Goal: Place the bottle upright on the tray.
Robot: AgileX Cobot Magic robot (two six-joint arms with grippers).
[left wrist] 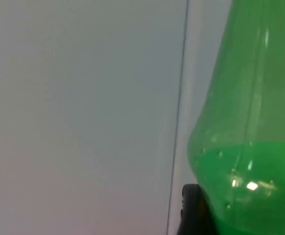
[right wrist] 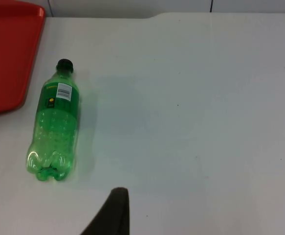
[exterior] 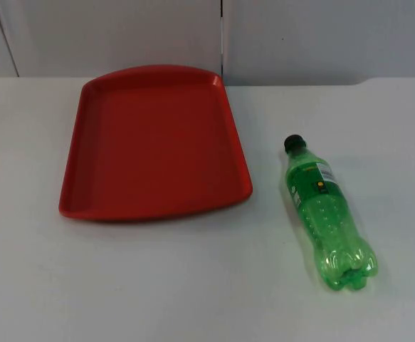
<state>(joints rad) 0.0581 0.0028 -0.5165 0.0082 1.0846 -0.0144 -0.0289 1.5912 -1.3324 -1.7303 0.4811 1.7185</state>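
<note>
From above, the whole layout is plain: a red tray sits bare on the white table near the grey partition wall. A green bottle lies on its side on the table, near the tray but apart from it, with its black cap towards the wall and its lobed base towards the near edge. The right wrist camera adds some detail. The right gripper hangs above bare table and is aimed forward towards the wall. The bottle lies ahead of it and off to one side, well apart from it, cap away from the gripper. The white barcode label on the bottle's shoulder reads more clearly here, and a corner of the tray sits beyond the bottle on that same side. I cannot tell whether the right gripper is apart or together. The left wrist camera shows something different: a green bottle body, see-through and speckled with droplets, stands right up against the left gripper. Behind it is a pale grey surface crossed by a thin dark seam. I cannot tell whether the left gripper is clamped on that green body, or how this close view fits with the bottle lying on the table.
</note>
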